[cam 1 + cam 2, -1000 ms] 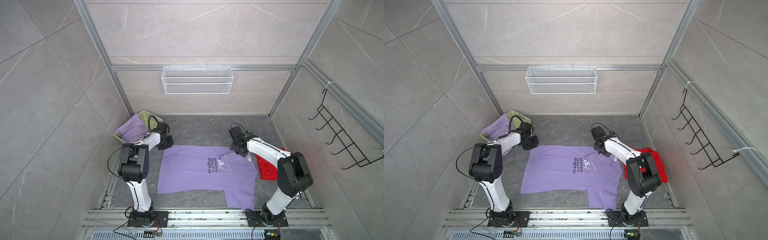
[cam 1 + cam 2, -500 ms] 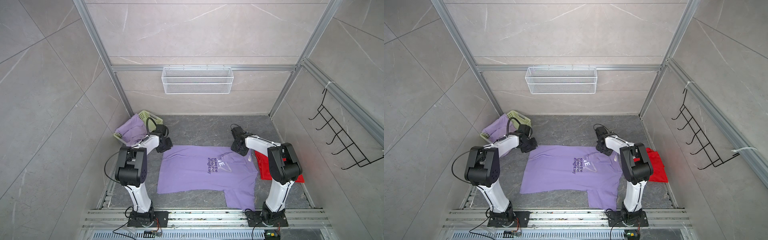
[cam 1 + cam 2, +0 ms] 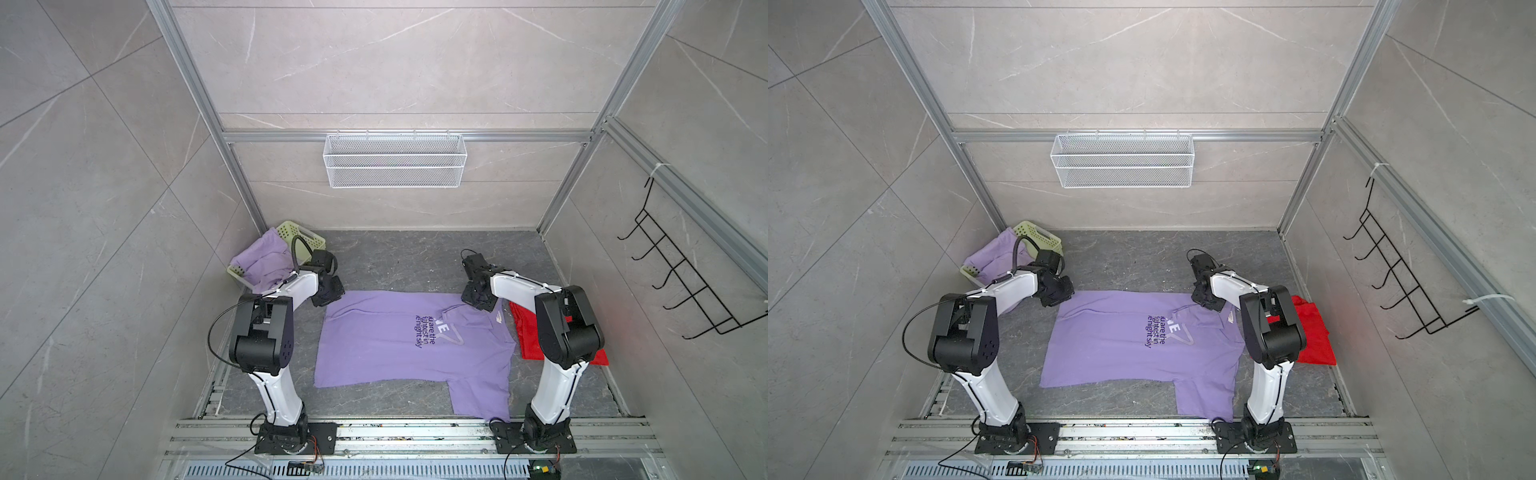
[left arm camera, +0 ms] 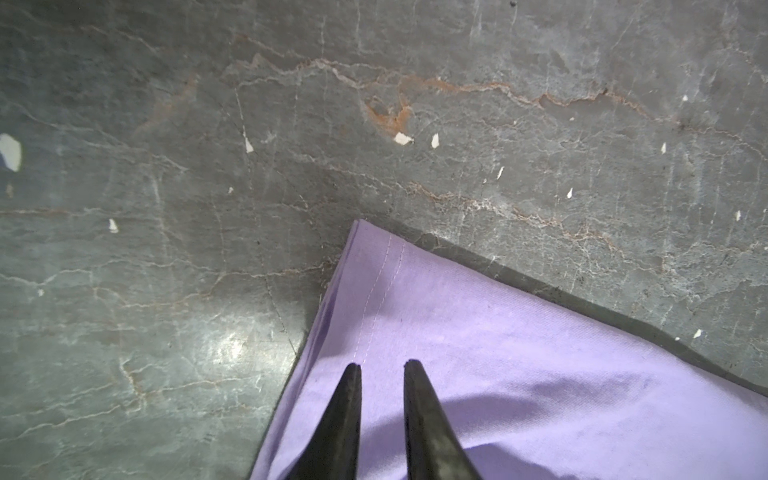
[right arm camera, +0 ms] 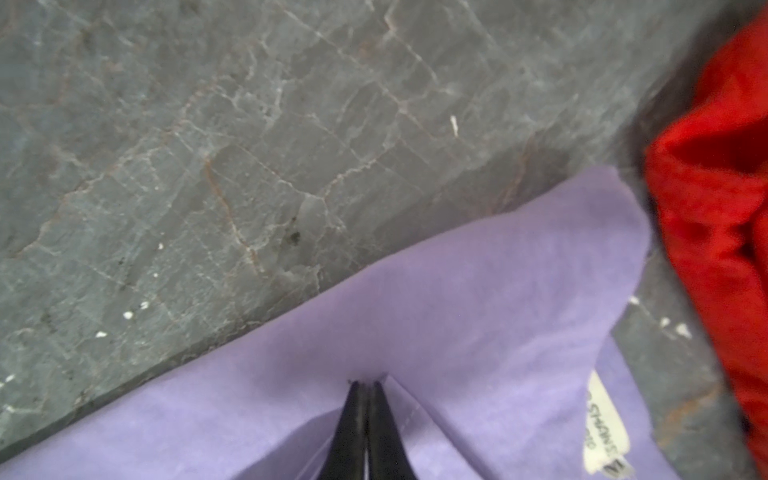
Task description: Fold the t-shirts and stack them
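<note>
Right gripper (image 5: 365,386) pinching far edge of t-shirt (image 3: 374,353), left gripper (image 4: 380,363) narrowly parted over hem corner, poised for folding it over.

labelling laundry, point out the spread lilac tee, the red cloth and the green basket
spread lilac tee (image 3: 374,349), top view, plain body fabric
red cloth (image 3: 1316,336), top view, its middle
green basket (image 3: 304,232), top view, far rim

Showed bright, even light in both top views. Caught a glare patch on the floor (image 4: 232,345) and dark shadows across the t-shirt (image 4: 478,332) in the left wrist view. Blurred in the right wrist view, worst on the red cloth (image 5: 715,208).
</note>
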Robot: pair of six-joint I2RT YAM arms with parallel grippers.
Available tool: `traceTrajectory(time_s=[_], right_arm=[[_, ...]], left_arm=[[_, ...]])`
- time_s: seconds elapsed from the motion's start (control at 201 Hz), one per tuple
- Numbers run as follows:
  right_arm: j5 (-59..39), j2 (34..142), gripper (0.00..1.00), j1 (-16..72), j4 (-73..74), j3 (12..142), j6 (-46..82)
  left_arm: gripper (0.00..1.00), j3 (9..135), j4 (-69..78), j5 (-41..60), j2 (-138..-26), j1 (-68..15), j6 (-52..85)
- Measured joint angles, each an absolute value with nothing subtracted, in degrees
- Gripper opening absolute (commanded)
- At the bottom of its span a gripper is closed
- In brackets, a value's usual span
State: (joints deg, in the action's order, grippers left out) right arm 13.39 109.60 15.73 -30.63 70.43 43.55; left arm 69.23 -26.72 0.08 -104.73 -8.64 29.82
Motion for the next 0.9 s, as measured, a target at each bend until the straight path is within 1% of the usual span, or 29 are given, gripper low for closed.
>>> traceTrajectory(time_s=[0.129, 0.294, 0.398, 0.468, 0.488, 0.513, 0.637, 0.772, 0.896], right_arm=[[13.2, 107.8, 0.00, 15.7, -30.4, 68.3, 43.5], [13.2, 101.7, 0.00, 15.7, -30.6, 64.6, 43.7], [13.1, 97.0, 0.17, 15.7, -30.5, 63.0, 43.9], [12.4, 95.3, 0.38, 15.7, -30.2, 62.8, 43.4], [12.2, 95.2, 0.42, 15.7, -29.9, 62.8, 43.8], [12.1, 95.3, 0.45, 15.7, -29.8, 62.9, 43.6], [11.1, 99.2, 0.51, 15.7, -30.4, 65.4, 43.0], [11.1, 105.3, 0.51, 15.7, -30.8, 68.6, 43.0], [11.3, 108.3, 0.49, 15.7, -32.1, 69.9, 43.1]], left_arm=[[0.23, 68.9, -26.7, 0.1, -104.3, -8.6, 29.8], [0.23, 68.6, -26.7, 0.1, -104.0, -8.6, 29.8], [0.23, 68.6, -26.7, 0.2, -104.0, -8.6, 29.8], [0.23, 68.6, -26.7, 0.4, -104.0, -8.6, 29.8], [0.23, 68.6, -26.7, 0.5, -104.0, -8.6, 29.8], [0.23, 68.6, -26.7, 0.6, -104.0, -8.6, 29.8], [0.23, 68.6, -26.6, 0.6, -104.0, -8.6, 29.8], [0.24, 68.6, -26.6, 0.6, -103.9, -8.6, 29.7], [0.24, 68.1, -26.6, 0.5, -103.4, -8.6, 29.5]])
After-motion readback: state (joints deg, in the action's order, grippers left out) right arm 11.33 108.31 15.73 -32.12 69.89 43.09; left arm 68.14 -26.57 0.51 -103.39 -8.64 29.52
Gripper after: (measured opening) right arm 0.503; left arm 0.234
